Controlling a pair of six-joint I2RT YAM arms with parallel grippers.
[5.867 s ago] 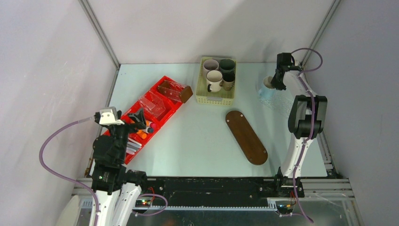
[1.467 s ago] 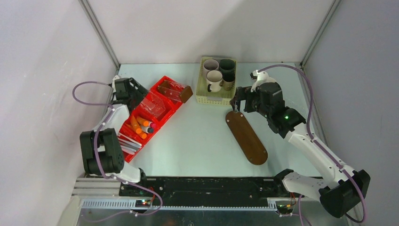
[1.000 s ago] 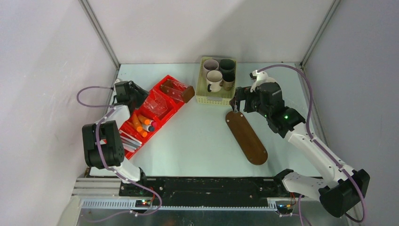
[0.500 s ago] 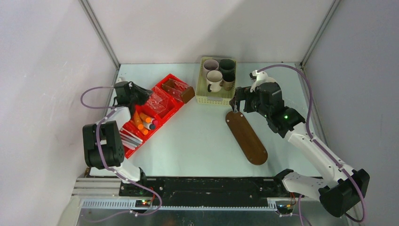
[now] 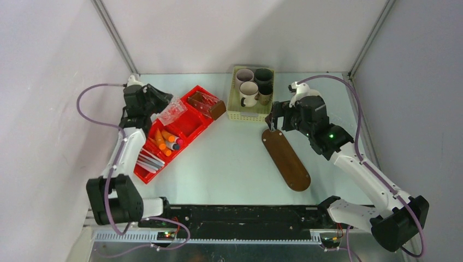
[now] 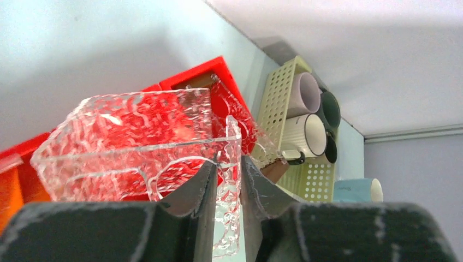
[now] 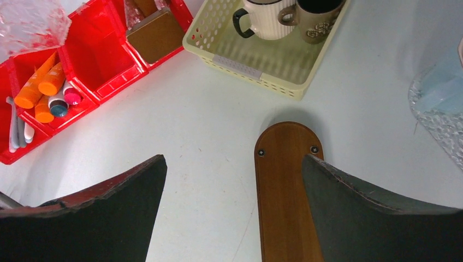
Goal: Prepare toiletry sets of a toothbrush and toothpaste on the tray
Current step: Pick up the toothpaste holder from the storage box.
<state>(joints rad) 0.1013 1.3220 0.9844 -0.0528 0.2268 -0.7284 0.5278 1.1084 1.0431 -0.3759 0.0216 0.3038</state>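
My left gripper [image 5: 158, 108] [image 6: 229, 164] is shut on the wall of a clear textured plastic box [image 5: 172, 111] [image 6: 136, 136], held up over the red bin [image 5: 192, 130]. In the bin's near half lie orange toothpaste tubes [image 5: 160, 140] [image 7: 45, 81]. Slim white toothbrushes [image 5: 147, 161] [image 7: 15, 130] lie in its near end. The dark brown oval tray [image 5: 285, 158] [image 7: 284, 191] lies bare on the table. My right gripper [image 5: 271, 121] [image 7: 232, 159] hangs open over the tray's far end, holding nothing.
A pale yellow basket [image 5: 237, 113] [image 7: 245, 63] at the back holds several mugs [image 5: 250, 91] [image 6: 308, 134]. A brown block [image 5: 216, 109] [image 7: 157, 35] sits at the red bin's far end. A pale blue mug [image 6: 355, 191] in clear plastic [image 7: 439, 117] stands to the right of the basket.
My left gripper closed on the clear box's wall and lifted it out of the red bin, up and toward the back left. The right arm has moved up and to the left, and its gripper has opened.
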